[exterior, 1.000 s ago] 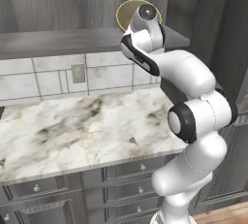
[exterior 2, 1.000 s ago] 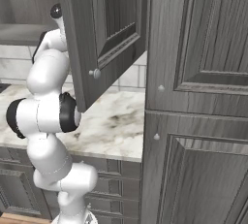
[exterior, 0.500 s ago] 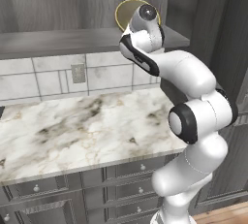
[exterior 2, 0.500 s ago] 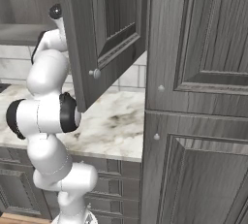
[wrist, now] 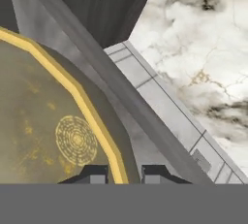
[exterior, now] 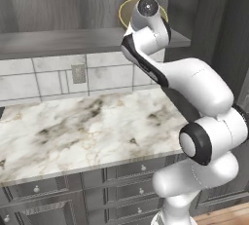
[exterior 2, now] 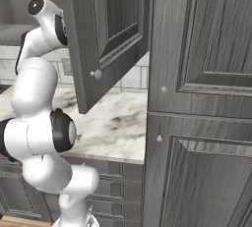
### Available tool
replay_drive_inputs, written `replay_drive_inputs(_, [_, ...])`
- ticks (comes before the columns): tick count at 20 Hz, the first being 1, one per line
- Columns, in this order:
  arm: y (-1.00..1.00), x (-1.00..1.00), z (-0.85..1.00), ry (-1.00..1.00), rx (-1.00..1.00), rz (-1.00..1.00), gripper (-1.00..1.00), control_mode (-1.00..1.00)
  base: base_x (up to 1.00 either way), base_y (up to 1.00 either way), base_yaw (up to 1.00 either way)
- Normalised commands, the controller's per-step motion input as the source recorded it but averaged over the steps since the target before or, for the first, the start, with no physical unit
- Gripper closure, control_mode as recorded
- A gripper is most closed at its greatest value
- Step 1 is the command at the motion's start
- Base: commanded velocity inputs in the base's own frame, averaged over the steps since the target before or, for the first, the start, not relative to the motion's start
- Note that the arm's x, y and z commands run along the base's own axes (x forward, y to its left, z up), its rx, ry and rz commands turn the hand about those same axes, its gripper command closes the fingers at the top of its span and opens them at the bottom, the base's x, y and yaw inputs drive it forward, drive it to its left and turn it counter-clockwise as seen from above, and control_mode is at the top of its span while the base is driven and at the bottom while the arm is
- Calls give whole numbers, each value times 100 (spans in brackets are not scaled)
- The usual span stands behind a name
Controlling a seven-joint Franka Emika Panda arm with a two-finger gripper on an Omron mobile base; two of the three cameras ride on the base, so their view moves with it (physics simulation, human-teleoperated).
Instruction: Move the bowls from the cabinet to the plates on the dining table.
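Note:
The glossy tan bowl point(wrist: 48, 121) with its yellow rim is held tilted in my gripper, above the shelf of the open grey cabinet point(exterior: 58, 41). In the left base view, part of the bowl point(exterior: 124, 14) shows behind the white hand. My gripper point(wrist: 125, 173) is at the bowl's edge. One finger is inside the rim and one outside, both drawn in narrow on it. The arm reaches up from the base into the cabinet. The plates and the dining table are out of view.
The cabinet's door point(exterior 2: 106, 34) hangs open to the right of the arm, close to the wrist. Below the shelf lie a tiled wall and a marble worktop point(exterior: 82, 126) over drawers. A tall grey cupboard point(exterior 2: 197, 98) stands at the right.

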Motion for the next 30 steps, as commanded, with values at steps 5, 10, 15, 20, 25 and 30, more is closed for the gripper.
replay_drive_inputs(5, [0, -93, 2, 0, -21, 1, 100, -100, 0, 0, 0])
replay_drive_inputs(10, [0, -100, 0, 0, -15, 4, 100, -100, 0, 0, 0])
replay_drive_inputs(15, [0, -99, -19, 0, -5, 6, 100, -100, 0, 0, 0])
replay_drive_inputs(20, [0, -95, -46, 0, -2, 7, 100, -100, 0, 0, 0])
replay_drive_inputs(25, [0, -87, -67, 0, -3, 7, 100, -100, 0, 0, 0])
replay_drive_inputs(30, [0, -64, -57, 0, -3, 7, 100, -100, 0, 0, 0])
